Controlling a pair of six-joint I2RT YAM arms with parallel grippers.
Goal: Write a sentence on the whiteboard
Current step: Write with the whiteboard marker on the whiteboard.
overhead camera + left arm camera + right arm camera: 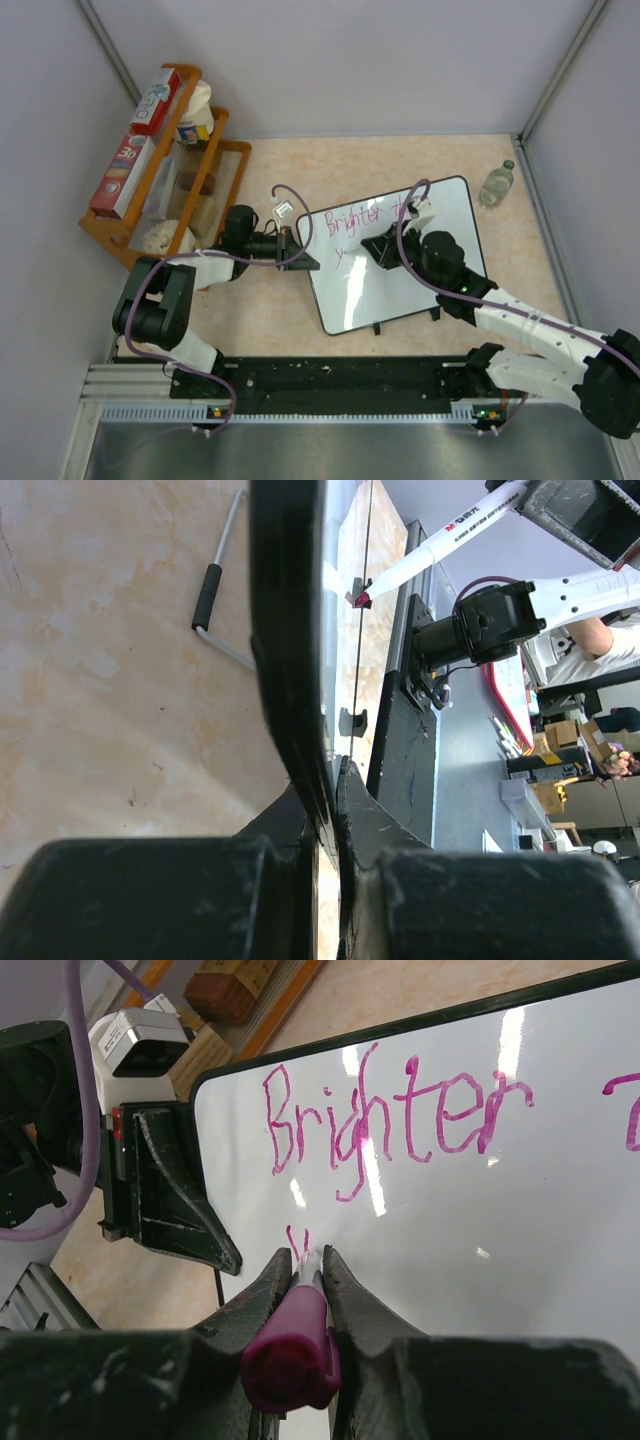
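The whiteboard (pixel 420 270) lies tilted on the table, and my left gripper (pixel 300 250) is shut on its left edge. In the left wrist view the board's black frame (pixel 290 630) runs between the gripper's (pixel 333 780) closed jaws. My right gripper (pixel 380 245) is shut on a white marker (pixel 450 540) with a magenta end cap (pixel 295 1350). Its pink tip (pixel 358 598) is at the board's surface. The sentence (pixel 400 1110) reads "Brighter" plus a further letter or two on the top line. A small "y" stroke (pixel 297 1240) sits just ahead of the right gripper (pixel 305 1260).
A wooden rack (pixel 225 185) holding boxes and packets stands at the back left. A small clear bottle (pixel 497 185) stands beyond the board's far right corner. The board's wire foot (pixel 210 600) shows under it. Grey walls close in the table on three sides.
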